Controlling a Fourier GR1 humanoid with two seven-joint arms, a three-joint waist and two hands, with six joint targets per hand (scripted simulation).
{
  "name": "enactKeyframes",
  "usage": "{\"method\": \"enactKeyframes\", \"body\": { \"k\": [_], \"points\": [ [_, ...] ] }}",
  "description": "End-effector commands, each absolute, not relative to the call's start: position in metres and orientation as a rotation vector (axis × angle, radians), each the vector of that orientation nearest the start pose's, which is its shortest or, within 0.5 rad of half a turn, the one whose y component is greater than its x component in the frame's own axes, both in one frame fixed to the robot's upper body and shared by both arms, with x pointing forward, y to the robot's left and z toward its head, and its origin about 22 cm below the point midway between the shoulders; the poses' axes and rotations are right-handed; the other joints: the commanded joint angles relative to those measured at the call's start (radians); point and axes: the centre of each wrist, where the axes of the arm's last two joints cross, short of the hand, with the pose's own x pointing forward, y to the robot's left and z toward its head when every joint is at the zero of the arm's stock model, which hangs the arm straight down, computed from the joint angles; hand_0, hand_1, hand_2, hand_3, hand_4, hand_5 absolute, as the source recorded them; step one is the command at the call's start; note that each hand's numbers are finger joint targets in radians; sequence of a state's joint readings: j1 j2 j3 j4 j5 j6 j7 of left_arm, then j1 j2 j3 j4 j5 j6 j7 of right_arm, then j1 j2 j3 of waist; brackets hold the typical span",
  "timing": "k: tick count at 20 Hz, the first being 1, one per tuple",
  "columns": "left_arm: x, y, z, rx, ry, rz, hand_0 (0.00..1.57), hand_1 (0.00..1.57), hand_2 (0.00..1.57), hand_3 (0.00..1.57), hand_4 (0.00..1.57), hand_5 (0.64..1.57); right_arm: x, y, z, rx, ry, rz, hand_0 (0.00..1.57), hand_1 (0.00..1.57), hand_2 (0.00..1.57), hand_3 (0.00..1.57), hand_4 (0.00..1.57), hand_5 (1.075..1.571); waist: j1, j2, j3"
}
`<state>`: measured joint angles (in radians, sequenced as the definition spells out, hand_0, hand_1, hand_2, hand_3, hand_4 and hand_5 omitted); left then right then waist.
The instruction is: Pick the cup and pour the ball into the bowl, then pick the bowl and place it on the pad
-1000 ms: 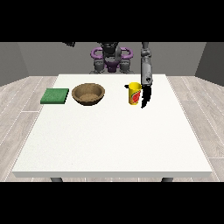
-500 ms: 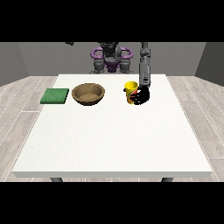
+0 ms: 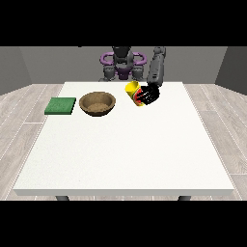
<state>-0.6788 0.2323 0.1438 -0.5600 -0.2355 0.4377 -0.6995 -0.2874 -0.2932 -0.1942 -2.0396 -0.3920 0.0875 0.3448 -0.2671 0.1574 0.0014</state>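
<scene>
A yellow cup (image 3: pixel 132 89) with red marking is lifted a little off the white table (image 3: pixel 125 144) and tilted towards the view's left. The black hand at the view's right (image 3: pixel 148 95) has its fingers curled round the cup's lower part. I cannot see the ball. A brown bowl (image 3: pixel 97 103) rests upright on the table to the left of the cup. Further left lies the flat green pad (image 3: pixel 61 105). The other hand does not show.
The robot's torso (image 3: pixel 122 65) stands behind the table's far edge. The grey arm (image 3: pixel 156 70) comes down from the upper right to the cup. Bare white tabletop stretches from the bowl towards the camera.
The hand at the view's right closed on the cup, raised it slightly and tipped it towards the bowl. Bowl and pad stayed put.
</scene>
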Motion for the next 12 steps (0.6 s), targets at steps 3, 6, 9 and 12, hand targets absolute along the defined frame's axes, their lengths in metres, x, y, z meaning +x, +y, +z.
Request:
{"method": "enactKeyframes", "body": {
  "k": [3, 6, 9, 12],
  "points": [
    [0.412, 0.243, 0.018, 1.005, -1.875, -0.527, 1.41, 1.41, 1.57, 1.57, 1.03, 1.552, 0.258, -0.271, 0.192, 0.180, -1.954, 0.154, 0.00, 0.00, 0.00, 0.00, 0.26, 1.562, -0.020, -0.028, 0.0011],
    [0.427, 0.242, 0.042, 1.136, -1.842, -0.533, 1.41, 1.41, 1.57, 1.57, 0.94, 1.564, 0.260, -0.272, 0.185, 0.244, -2.006, 0.204, 0.00, 0.00, 0.00, 0.00, 0.29, 1.561, -0.071, 0.042, 0.0012],
    [0.421, 0.224, 0.021, 1.164, -1.794, -0.617, 1.39, 1.39, 1.57, 1.57, 0.92, 1.561, 0.265, -0.282, 0.194, 0.198, -1.993, 0.165, 0.00, 0.00, 0.00, 0.00, 0.32, 1.563, -0.034, 0.009, -0.0006],
    [0.425, 0.198, 0.027, 1.113, -1.776, -0.640, 1.39, 1.39, 1.57, 1.57, 0.92, 1.561, 0.264, -0.280, 0.178, 0.199, -1.967, 0.161, 0.00, 0.00, 0.00, 0.00, 0.32, 1.562, -0.014, -0.012, -0.0010]
  ]
}}
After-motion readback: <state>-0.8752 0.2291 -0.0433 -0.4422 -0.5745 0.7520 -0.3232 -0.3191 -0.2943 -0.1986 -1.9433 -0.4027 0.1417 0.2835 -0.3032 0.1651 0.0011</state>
